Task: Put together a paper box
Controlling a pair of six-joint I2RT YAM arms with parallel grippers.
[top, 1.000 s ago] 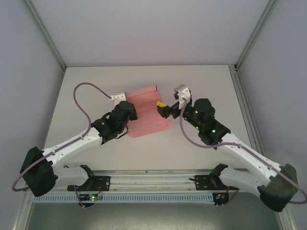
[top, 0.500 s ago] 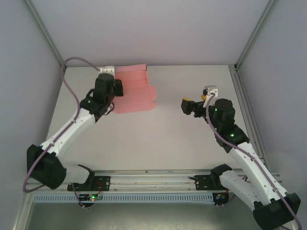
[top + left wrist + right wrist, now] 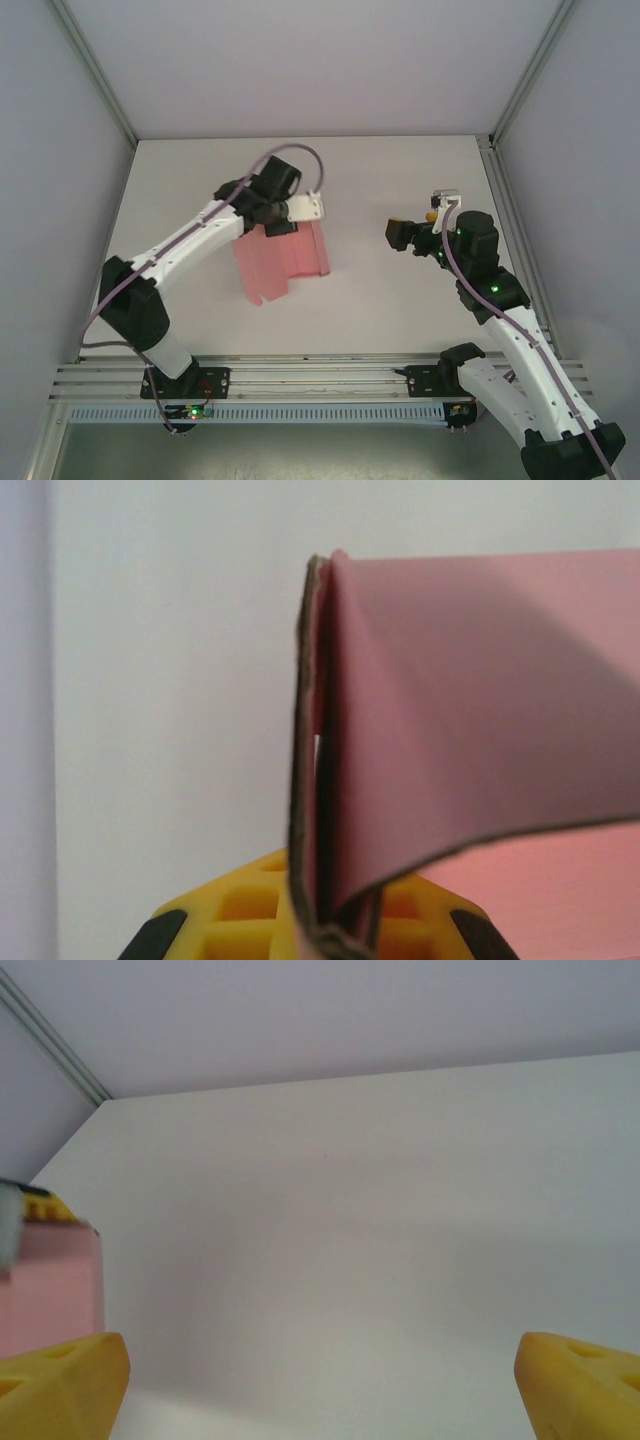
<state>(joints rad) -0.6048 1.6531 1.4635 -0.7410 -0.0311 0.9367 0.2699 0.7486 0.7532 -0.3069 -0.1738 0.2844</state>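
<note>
Left of centre above the tabletop (image 3: 380, 300), left pincer (image 3: 278, 226) grips the paper box (image 3: 280, 262) by its upper edge, two pink layers pinched together, sheet hanging partly folded. Whether its lower edge touches down: cannot tell. Right pincer (image 3: 397, 236) well apart to the right, spread wide, empty. Judgement: hold the sheet steady; right side should meet a free flap squarely.

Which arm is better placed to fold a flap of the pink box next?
Probably the right: its gripper is open, free and pointing toward the box, while the left gripper is shut on the box's edge, busy holding it.
</note>
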